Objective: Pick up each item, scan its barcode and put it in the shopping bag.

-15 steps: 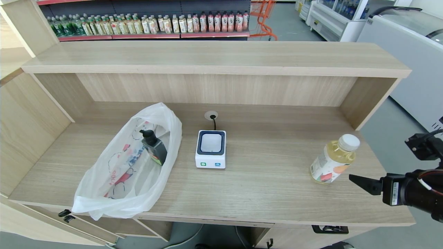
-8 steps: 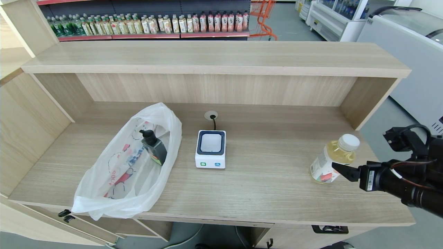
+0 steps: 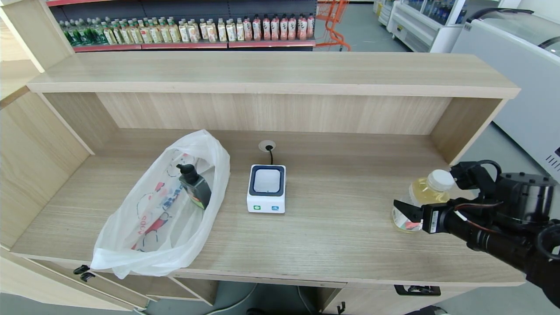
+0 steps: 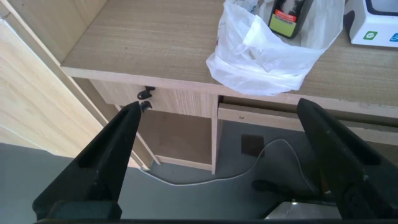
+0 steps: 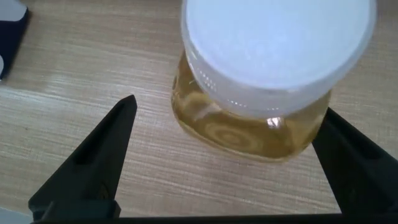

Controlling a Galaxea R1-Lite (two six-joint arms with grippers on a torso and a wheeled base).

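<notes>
A clear bottle (image 3: 421, 199) of yellow drink with a white cap (image 5: 278, 46) stands upright near the counter's right end. My right gripper (image 3: 413, 206) is open around it from the right. In the right wrist view the gripper (image 5: 227, 168) has one dark finger on each side of the bottle (image 5: 249, 124), with gaps between them. The white plastic shopping bag (image 3: 148, 218) lies open at the left with a dark bottle (image 3: 194, 189) inside. My left gripper (image 4: 219, 112) hangs open in front of and above the counter's front edge, near the bag (image 4: 264, 53).
A white barcode scanner (image 3: 266, 188) sits mid-counter, its cable running to a grommet (image 3: 266, 145) behind. A raised wooden ledge (image 3: 271, 72) and side walls enclose the counter (image 3: 332, 236). Bare wood lies between scanner and bottle.
My right arm has moved left along the counter, from beside the bottle to having its open fingers on both sides of it. Bottle, bag and scanner stay put.
</notes>
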